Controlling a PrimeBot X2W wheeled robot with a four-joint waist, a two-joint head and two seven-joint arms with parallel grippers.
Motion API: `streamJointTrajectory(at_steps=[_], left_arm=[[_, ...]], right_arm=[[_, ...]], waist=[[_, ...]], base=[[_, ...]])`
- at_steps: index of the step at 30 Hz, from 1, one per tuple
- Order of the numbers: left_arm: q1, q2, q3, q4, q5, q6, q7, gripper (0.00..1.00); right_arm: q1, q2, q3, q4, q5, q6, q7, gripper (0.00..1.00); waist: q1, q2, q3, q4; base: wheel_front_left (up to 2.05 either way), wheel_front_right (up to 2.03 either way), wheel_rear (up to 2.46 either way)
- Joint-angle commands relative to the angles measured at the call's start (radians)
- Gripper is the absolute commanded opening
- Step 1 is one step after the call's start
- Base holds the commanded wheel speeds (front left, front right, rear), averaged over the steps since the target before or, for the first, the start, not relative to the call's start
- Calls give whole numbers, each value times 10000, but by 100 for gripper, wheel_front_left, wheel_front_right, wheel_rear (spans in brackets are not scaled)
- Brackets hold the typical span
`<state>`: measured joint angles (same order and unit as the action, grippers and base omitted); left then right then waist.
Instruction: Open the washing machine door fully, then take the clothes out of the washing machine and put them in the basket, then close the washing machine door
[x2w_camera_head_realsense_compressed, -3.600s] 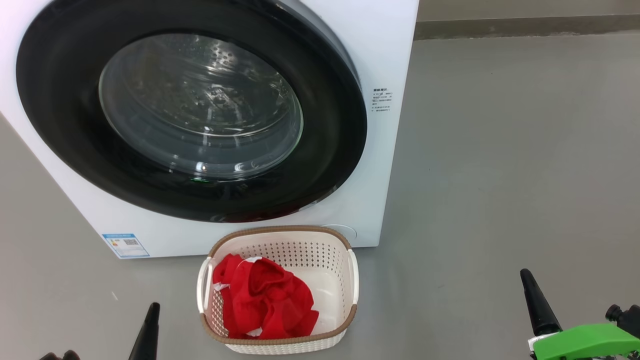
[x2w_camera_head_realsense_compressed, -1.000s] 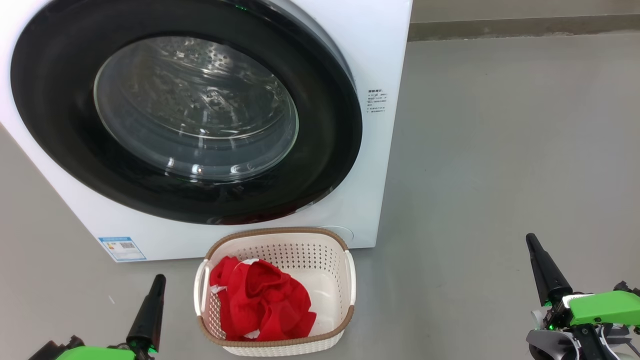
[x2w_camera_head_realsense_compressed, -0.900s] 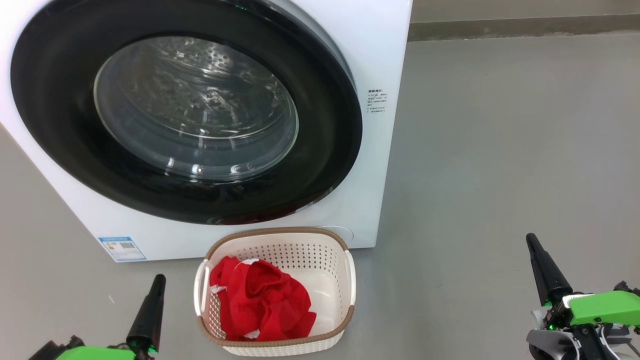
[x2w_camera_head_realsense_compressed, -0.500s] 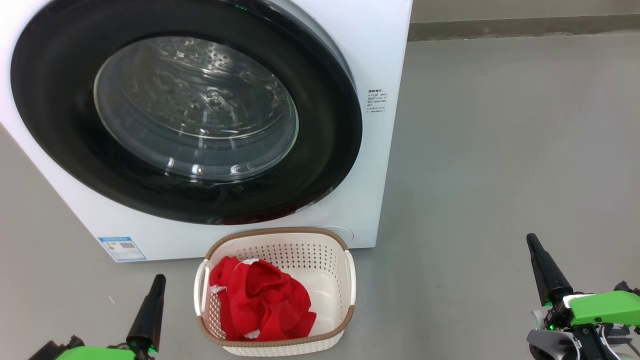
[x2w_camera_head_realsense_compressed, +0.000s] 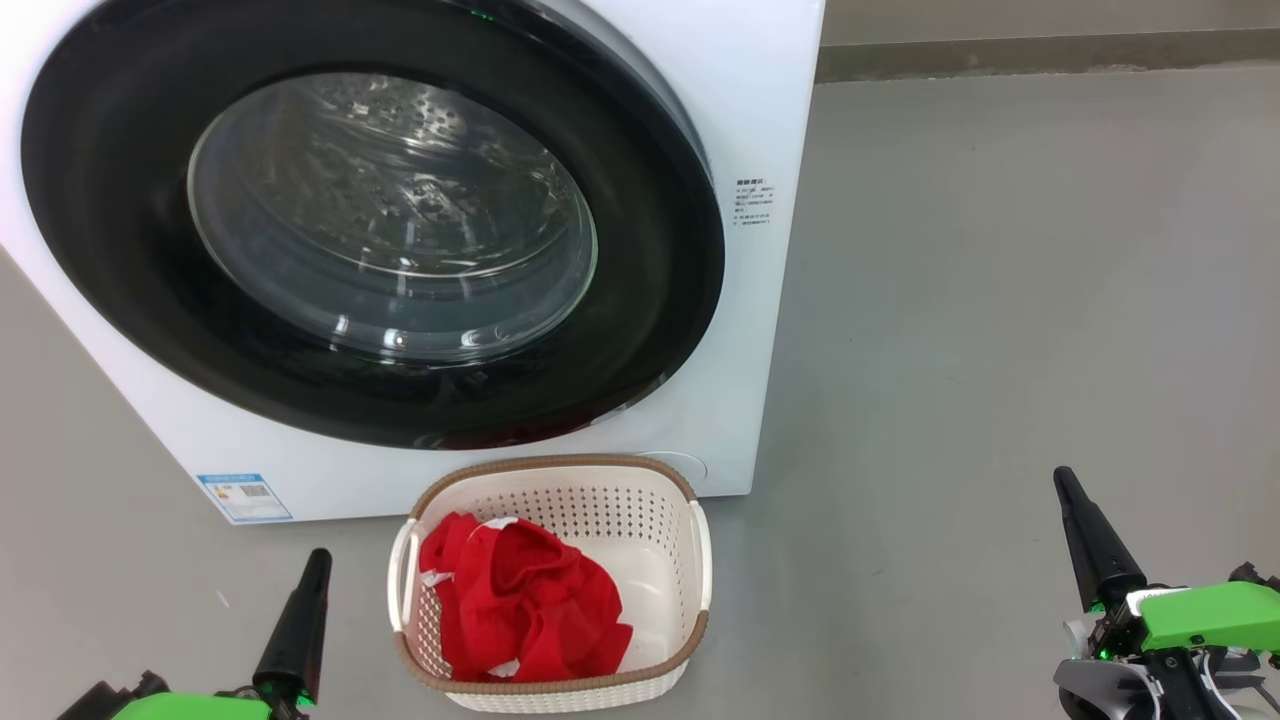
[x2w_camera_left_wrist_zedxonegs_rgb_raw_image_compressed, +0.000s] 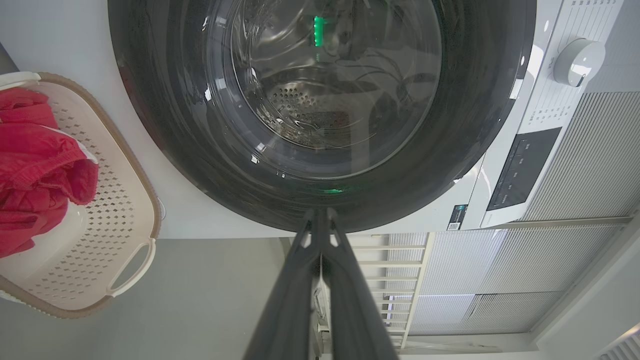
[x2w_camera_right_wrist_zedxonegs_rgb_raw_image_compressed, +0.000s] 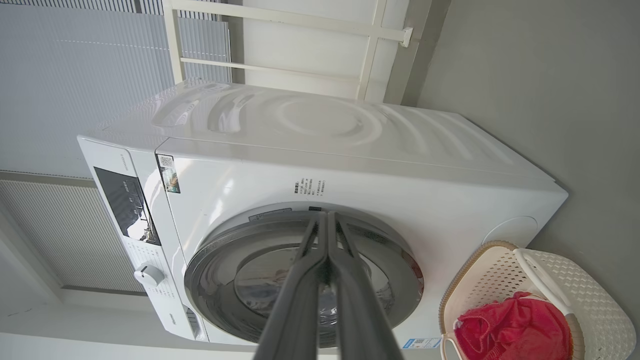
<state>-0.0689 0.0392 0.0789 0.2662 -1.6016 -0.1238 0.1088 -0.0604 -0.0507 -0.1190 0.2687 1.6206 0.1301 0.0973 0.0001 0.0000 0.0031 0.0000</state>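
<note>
The white washing machine (x2w_camera_head_realsense_compressed: 760, 120) fills the upper left of the head view, and its round black-rimmed door (x2w_camera_head_realsense_compressed: 660, 300) lies closed against its front. On the floor before it stands the cream basket (x2w_camera_head_realsense_compressed: 560, 480), with the red clothes (x2w_camera_head_realsense_compressed: 520, 600) bunched in its left half. My left gripper (x2w_camera_head_realsense_compressed: 316, 562) is shut with nothing in it, low at the left of the basket. Far to the right, my right gripper (x2w_camera_head_realsense_compressed: 1062, 480) is shut and holds nothing. In the left wrist view the shut left gripper (x2w_camera_left_wrist_zedxonegs_rgb_raw_image_compressed: 320, 215) points at the door (x2w_camera_left_wrist_zedxonegs_rgb_raw_image_compressed: 200, 130); the right gripper (x2w_camera_right_wrist_zedxonegs_rgb_raw_image_compressed: 322, 216) is shut before the machine (x2w_camera_right_wrist_zedxonegs_rgb_raw_image_compressed: 400, 165).
Grey floor (x2w_camera_head_realsense_compressed: 1000, 300) spreads wide to the right of the machine and between the basket and my right gripper. A wall base (x2w_camera_head_realsense_compressed: 1050, 50) runs along the back. A small blue label (x2w_camera_head_realsense_compressed: 245, 496) sits low on the machine's front.
Since the oldest frame both grippers have risen further into the head view and the picture has shifted a little. Over the last second nothing has moved.
</note>
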Motion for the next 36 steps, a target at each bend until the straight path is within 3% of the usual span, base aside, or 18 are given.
streamJointTrajectory(at_steps=[1,36], left_arm=[[-391,110,350,-214,-69,-69,45,0],[-391,110,349,-214,-70,-69,44,0]], right_arm=[[-464,-80,164,-246,-27,6,69,0],[-468,-47,116,-243,-67,6,107,0]], waist=[[0,0,0,0],[0,0,0,0]], base=[[0,0,0],[0,0,0]])
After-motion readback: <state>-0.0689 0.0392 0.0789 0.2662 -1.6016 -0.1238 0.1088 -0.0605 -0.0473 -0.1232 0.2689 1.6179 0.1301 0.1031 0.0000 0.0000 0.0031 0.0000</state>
